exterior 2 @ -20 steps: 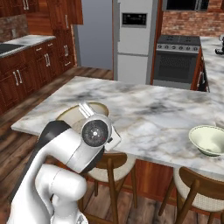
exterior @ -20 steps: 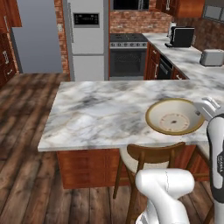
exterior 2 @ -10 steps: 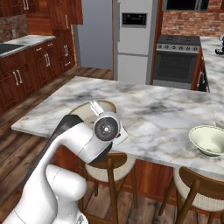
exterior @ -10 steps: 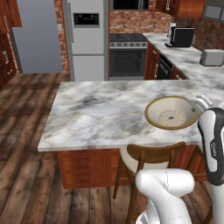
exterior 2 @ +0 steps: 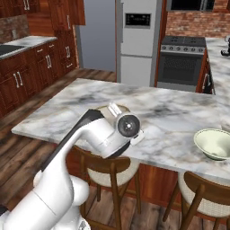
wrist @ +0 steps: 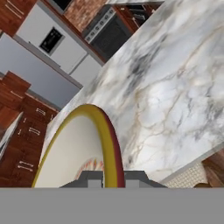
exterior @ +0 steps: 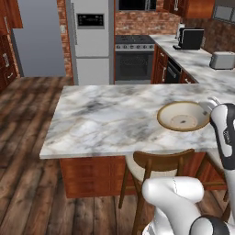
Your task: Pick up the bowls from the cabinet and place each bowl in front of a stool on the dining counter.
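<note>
Over the marble worktop (exterior: 105, 114), the hand (wrist: 113, 177) is clamped on the rim of a bowl (exterior: 182, 116); a second bowl (exterior 2: 214, 143) sits apart.

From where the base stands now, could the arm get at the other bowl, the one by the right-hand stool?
Probably not yet. The fingers are shut on the rim of the first bowl, so that must be let go first. After that the way looks free: bare marble counter lies between it and the second bowl.

1 cream bowl with an olive-tan rim is held tilted over the marble desk, above a stool; a pale green bowl sits upright on the desk (exterior: 101, 114), well apart near a second stool (exterior 2: 206, 195).
</note>
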Controlling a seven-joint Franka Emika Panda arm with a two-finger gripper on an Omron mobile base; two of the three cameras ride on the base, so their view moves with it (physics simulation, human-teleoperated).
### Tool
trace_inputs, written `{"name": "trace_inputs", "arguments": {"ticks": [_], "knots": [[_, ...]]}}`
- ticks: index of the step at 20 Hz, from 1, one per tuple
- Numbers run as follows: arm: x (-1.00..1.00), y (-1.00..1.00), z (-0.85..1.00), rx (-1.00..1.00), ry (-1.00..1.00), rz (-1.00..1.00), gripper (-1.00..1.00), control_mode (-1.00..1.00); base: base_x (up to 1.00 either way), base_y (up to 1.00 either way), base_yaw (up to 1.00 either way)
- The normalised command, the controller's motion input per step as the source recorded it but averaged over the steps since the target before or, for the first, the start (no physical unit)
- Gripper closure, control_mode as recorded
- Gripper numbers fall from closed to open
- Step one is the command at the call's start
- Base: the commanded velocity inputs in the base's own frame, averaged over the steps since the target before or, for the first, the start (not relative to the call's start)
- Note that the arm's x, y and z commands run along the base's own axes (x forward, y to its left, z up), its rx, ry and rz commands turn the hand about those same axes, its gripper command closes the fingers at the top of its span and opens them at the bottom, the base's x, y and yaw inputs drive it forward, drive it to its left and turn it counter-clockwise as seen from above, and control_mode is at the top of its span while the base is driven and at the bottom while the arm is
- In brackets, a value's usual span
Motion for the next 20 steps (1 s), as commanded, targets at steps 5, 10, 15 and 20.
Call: {"name": "trace_inputs", "arguments": {"ticks": [5,10,15,20], "knots": [[0.45,-0.05,-0.06,0.02,0.16,0.05,1.00,-1.00,0.00,0.00,0.00],[0.39,0.00,-0.28,0.00,0.06,0.04,1.00,-1.00,0.00,0.00,0.00],[0.31,0.00,-0.43,0.00,0.01,0.04,1.00,-1.00,0.00,0.00,0.00],[0.45,0.00,-0.43,0.00,0.00,0.02,1.00,-1.00,0.00,0.00,0.00]]}}
